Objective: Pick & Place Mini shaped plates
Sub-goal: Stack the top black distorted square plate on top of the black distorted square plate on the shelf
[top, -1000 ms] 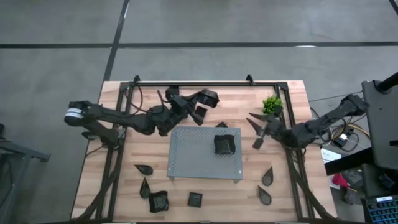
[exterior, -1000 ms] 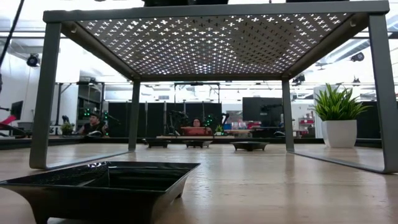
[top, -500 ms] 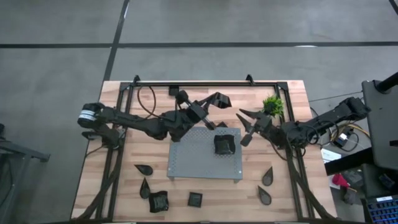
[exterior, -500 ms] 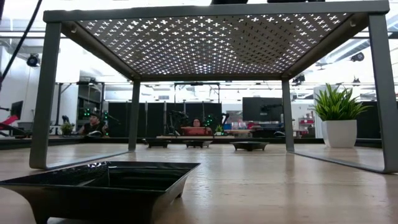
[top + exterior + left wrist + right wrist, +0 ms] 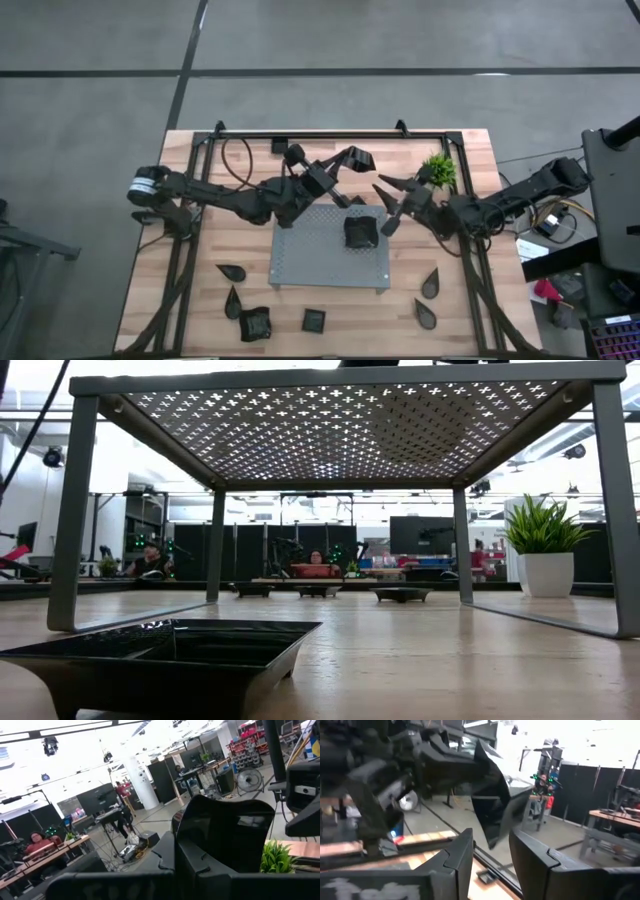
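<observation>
My left gripper (image 5: 335,172) hangs above the far edge of the raised grey perforated board (image 5: 320,255), shut on a black mini plate (image 5: 357,158). My right gripper (image 5: 386,206) stands open just right of that plate and faces it. In the right wrist view the held plate (image 5: 492,785) shows beyond my right gripper's spread fingers (image 5: 460,855), apart from them. A wavy-edged plate (image 5: 361,232) lies on the board. Several more plates lie on the table, among them a teardrop (image 5: 231,271) and a square one (image 5: 314,320). My left gripper pinches the plate by one edge (image 5: 182,852) between its two fingers. The fingers come roughly level from the table's left. The plate stands on edge beyond the fingertips, lifted clear of the board and the table.
A small green plant in a white pot (image 5: 437,168) stands at the far right, close behind my right gripper. Teardrop plates (image 5: 430,284) lie near the right edge. In the low view a square plate (image 5: 160,660) lies in front of the board's legs (image 5: 72,520).
My left gripper has carried the plate toward the table's right, over the board's far edge, and has rolled, turning the plate with it. My right gripper has come toward the table's left, away from the plant and closer to the held plate.
</observation>
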Action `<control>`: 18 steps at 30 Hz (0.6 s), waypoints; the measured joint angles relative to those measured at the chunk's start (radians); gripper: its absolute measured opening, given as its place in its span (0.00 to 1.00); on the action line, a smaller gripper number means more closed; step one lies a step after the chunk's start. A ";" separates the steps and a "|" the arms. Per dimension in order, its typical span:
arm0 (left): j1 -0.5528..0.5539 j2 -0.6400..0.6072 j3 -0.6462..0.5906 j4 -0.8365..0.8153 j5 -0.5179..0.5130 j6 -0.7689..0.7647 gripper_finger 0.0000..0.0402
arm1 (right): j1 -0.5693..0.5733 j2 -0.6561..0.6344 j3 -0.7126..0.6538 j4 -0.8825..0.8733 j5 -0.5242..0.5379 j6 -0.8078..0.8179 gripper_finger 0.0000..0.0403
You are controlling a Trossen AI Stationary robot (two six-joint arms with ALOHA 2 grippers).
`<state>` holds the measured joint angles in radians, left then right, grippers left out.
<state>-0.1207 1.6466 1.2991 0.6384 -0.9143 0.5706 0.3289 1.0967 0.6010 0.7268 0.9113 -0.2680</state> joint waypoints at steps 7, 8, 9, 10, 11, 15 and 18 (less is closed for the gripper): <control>-0.003 0.000 -0.001 0.001 0.010 -0.013 0.00 | -0.028 0.026 0.000 0.018 -0.053 0.050 0.34; -0.003 0.000 -0.001 0.001 0.018 -0.018 0.00 | -0.034 0.033 0.004 0.021 -0.066 0.061 0.34; -0.003 0.000 -0.002 0.001 0.023 -0.022 0.00 | -0.039 0.041 0.009 0.021 -0.075 0.063 0.35; -0.003 0.000 -0.002 0.001 0.027 -0.023 0.00 | -0.044 0.049 0.014 0.020 -0.075 0.063 0.35; -0.004 0.000 -0.002 0.001 0.029 -0.022 0.00 | -0.047 0.059 0.019 0.019 -0.075 0.062 0.36; -0.008 0.000 -0.008 0.001 0.030 -0.017 0.00 | -0.052 0.079 0.040 0.018 -0.074 0.042 0.36; -0.012 0.000 -0.010 0.001 0.019 -0.008 0.00 | -0.053 0.083 0.051 0.017 -0.072 0.025 0.35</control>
<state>-0.1329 1.6466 1.2896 0.6397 -0.8955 0.5627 0.2763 1.1801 0.6519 0.7441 0.8392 -0.2435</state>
